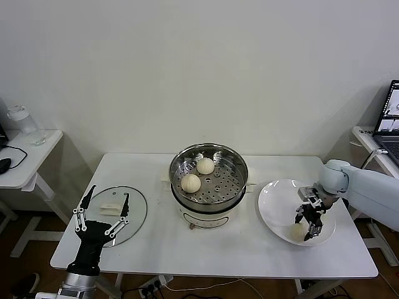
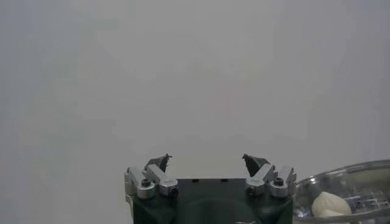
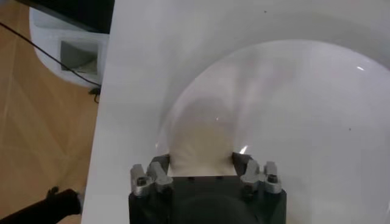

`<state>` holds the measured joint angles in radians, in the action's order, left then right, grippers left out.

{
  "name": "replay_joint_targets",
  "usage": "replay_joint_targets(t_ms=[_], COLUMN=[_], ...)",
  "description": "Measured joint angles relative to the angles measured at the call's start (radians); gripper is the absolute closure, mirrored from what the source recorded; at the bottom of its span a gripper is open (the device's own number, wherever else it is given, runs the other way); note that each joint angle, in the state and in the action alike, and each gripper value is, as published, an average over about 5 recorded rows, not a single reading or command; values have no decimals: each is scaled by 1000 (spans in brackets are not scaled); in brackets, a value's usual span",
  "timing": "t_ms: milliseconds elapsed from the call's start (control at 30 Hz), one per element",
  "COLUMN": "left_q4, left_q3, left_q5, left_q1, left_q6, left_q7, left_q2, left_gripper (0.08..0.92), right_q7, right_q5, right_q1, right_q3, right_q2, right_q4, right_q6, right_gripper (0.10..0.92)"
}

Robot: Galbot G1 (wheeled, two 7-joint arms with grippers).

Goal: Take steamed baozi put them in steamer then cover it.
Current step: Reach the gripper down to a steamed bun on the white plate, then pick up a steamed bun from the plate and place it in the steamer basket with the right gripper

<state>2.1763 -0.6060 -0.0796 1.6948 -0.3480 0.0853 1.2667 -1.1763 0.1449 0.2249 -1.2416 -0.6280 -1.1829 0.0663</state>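
From my end this looks like a lab/office test room, not a real kitchen. Plain white wall (image 1: 199, 62), no cabinets or sink visible. Cooking gear sits on a white desk-type table (image 1: 212, 249) w/ metal legs. Side desk (image 1: 28, 156) on the left w/ a cable and a clear jug (image 1: 22, 124); another desk on the right w/ an open laptop (image 1: 389, 118). Power strip (image 1: 153, 285) and loose cords under the table, wood-look floor.
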Motion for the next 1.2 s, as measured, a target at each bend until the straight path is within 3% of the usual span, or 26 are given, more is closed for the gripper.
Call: replay_joint_targets(t_ms=[400, 800, 1200], left_q4=[9, 10, 9], left_q3=[2, 8, 6], left_q5=[0, 0, 3], left_q1=[-1, -3, -3], left_q6=[0, -6, -13], left_q7=[1, 1, 3], left_q2=[-8, -9, -9], left_gripper=[177, 177, 177], right_q7=[-49, -63, -15], right_q5=[4, 18, -127], right_q1=[182, 484, 498], right_q3=[-15, -70, -85], right_q2=[-23, -205, -380], right_q4=[-39, -129, -229], right_q6=[-61, -250, -461], right_gripper=[364, 364, 364])
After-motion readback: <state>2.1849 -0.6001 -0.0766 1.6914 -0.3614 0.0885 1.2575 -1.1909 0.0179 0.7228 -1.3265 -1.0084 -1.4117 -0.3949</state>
